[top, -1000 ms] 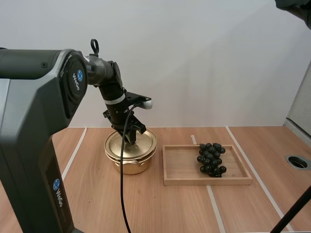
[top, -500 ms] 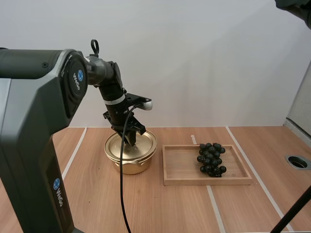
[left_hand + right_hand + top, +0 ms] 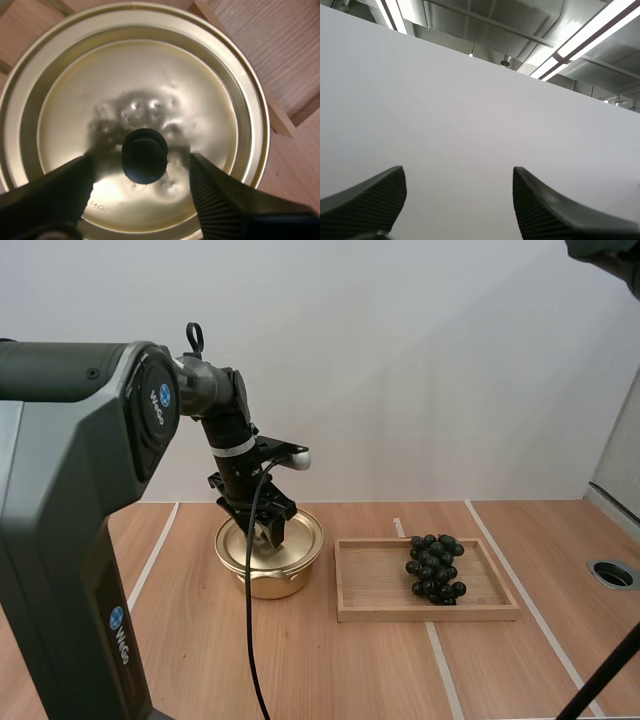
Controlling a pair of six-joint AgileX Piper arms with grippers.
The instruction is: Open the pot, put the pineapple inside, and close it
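Your left gripper (image 3: 141, 160) has its fingers (image 3: 65, 190) spread either side of the lid's black knob (image 3: 145, 155), gaps on both sides, no pinch. The lid (image 3: 145, 75) sits on the gold pot (image 3: 268, 575), left of centre on the wooden table (image 3: 330, 670). Versus half a second ago, the left gripper has dropped slightly; the pot hasn't moved. The grapes (image 3: 433, 568) lie in the wooden tray (image 3: 425, 613) just right of the pot. Your right gripper (image 3: 457, 187) has its fingers apart, holding nothing.

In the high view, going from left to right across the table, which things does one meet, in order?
Pot → wooden tray → round hole in the table.
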